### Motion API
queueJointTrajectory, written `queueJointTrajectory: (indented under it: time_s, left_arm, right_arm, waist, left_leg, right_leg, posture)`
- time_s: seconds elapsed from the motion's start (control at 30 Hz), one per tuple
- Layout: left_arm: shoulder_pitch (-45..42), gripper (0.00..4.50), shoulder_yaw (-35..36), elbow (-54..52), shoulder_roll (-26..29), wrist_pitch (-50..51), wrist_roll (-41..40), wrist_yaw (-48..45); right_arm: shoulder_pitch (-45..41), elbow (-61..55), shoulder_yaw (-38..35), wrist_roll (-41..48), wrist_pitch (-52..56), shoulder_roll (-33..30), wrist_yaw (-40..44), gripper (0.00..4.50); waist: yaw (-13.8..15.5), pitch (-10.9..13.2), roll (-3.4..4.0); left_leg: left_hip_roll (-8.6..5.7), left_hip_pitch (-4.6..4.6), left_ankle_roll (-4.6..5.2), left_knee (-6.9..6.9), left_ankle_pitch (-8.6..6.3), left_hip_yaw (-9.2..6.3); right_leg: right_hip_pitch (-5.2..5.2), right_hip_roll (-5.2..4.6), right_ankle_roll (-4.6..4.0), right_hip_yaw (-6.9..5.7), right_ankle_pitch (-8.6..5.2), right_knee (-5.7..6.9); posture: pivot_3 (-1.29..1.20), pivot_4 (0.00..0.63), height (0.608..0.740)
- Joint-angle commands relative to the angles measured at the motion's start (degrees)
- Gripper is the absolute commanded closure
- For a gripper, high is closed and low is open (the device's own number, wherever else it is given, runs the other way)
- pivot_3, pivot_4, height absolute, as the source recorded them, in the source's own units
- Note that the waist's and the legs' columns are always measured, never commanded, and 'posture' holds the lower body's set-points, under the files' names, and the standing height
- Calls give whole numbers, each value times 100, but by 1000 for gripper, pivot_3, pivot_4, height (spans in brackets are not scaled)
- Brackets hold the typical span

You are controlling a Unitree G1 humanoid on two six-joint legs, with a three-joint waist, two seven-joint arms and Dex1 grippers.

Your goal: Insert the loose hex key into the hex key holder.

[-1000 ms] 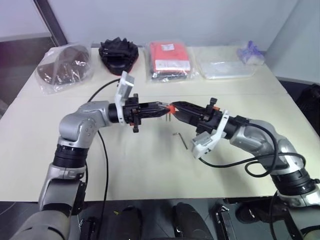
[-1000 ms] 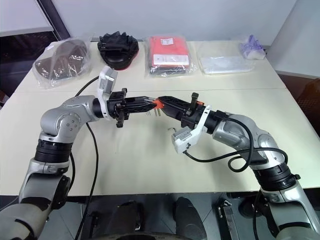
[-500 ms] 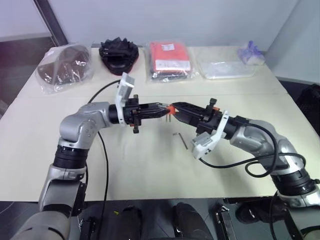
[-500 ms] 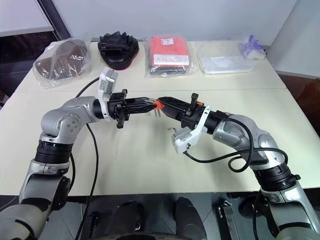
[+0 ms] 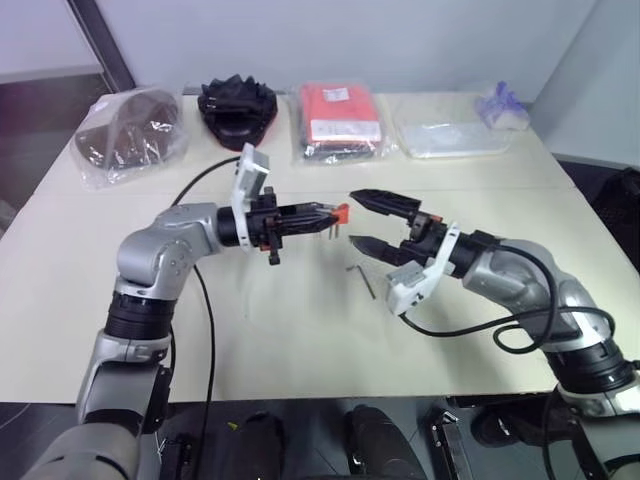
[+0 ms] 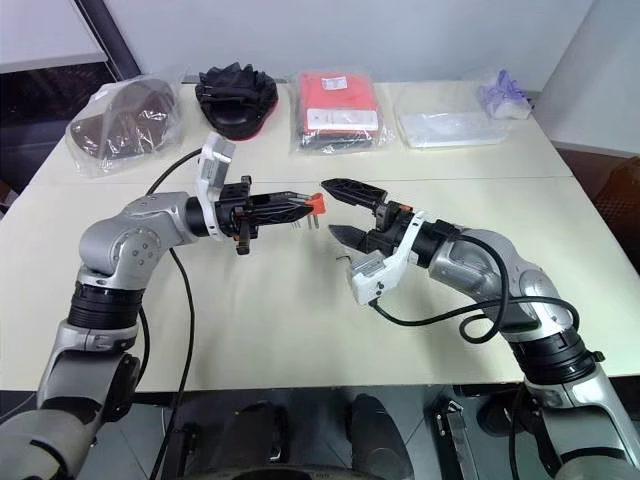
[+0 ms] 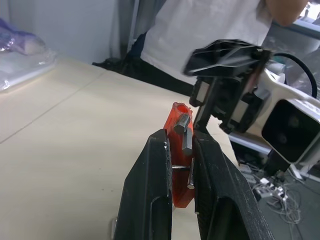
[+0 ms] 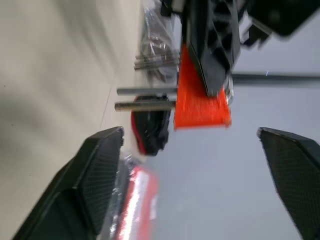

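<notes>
Red-orange plastic is showing between the black fingers of my left tool (image 5: 325, 217): I am holding the hex key holder (image 5: 341, 213) clamped tight above the surface (image 5: 300, 330), with the tool pointing level toward my right side. In the left wrist view I am seeing the holder (image 7: 180, 150) pinched between the two fingers (image 7: 150, 190), its tip sticking out past them, and a few short grey keys lying against its side.

Facing it, my right tool (image 5: 366, 220) is standing wide, one black finger above and one below, with nothing between them. Its fingertips are sitting just beside the holder's free end but apart from it. From the right wrist view I am looking between the two spread fingers (image 8: 95, 175) straight at the holder (image 8: 200, 107), where thin grey keys are poking out sideways from the red block.

Below the right tool, the loose hex key (image 5: 361, 277) is lying flat on the surface, a thin dark L-shaped rod, touched by neither tool.

Further out, along the far edge of the surface, I am seeing a row of bagged goods: a dark item in clear plastic (image 5: 128, 135) at the left, a black ridged object (image 5: 237, 105) next to it, a large red packet in clear plastic (image 5: 338, 118) in the middle, a flat clear bag (image 5: 445, 135) beyond that, and a small purple bundle (image 5: 502, 105) at the right end. In the left wrist view a person in a white top (image 7: 200, 35) is standing past the surface's edge.
</notes>
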Motion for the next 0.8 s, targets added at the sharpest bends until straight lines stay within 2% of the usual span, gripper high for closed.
queueJointTrajectory:
  time_s: [0.03, 0.17, 0.23, 0.3, 0.47, 0.57, 0.8]
  left_arm:
    - [38, 4438, 202, -181, 206, -266, 115, 49]
    - [90, 4438, 364, -146, 404, -289, 108, 122]
    - [111, 4438, 372, -144, 446, -302, 114, 127]
    - [123, 4438, 364, -146, 476, -314, 123, 131]
    - [157, 4438, 353, -186, 518, -324, 127, 185]
    - [215, 4438, 371, -272, 552, -268, 84, 224]
    - [361, 4438, 412, -466, 673, -175, 22, 288]
  right_arm:
    - [70, -614, -578, 1514, 2909, 626, 622, 13]
    - [-717, -1355, -1135, 3148, 7604, 1247, 1082, 13]
    - [-1009, -1565, -1186, 3511, 8989, 1268, 1094, 13]
    - [-1048, -1700, -981, 3807, 9927, 1204, 1110, 13]
    - [-999, -1953, -596, 4247, 11046, 1214, 870, 13]
    - [-1016, -1739, -578, 4269, 11414, 1519, 501, 13]
    - [-996, -786, -390, 4023, 10994, 1748, -302, 13]
  waist:
    - [4, 0, 0]
    - [-11, 1, 3]
    - [4, 0, 3]
    - [47, 0, 3]
    - [120, 0, 3]
    - [121, 0, 2]
    - [121, 0, 3]
  left_leg:
    - [1, 1, 0, 0, 0, -3]
    - [2, 3, -9, 2, 5, -8]
    - [1, 4, -13, 2, 8, -11]
    - [0, 4, -12, 0, 7, -20]
    - [-4, -4, -10, -2, 6, -7]
    - [-4, -4, -10, 1, 6, -6]
    - [-4, -6, -11, 0, 6, -4]
  right_leg:
    - [1, 0, 0, 0, 0, 2]
    - [-5, -2, 0, -1, 0, 20]
    - [-13, -4, 0, -2, 0, 41]
    - [-16, -2, -2, -11, -1, 48]
    - [-21, 1, -3, -14, -2, 46]
    - [-20, 2, -3, -13, -2, 45]
    - [-24, 3, -3, -12, -2, 44]
  posture:
    - [0, 150, 740]
    - [0, 150, 740]
    - [0, 150, 740]
    - [0, 150, 740]
    - [0, 150, 740]
    - [0, 150, 740]
    - [0, 150, 740]
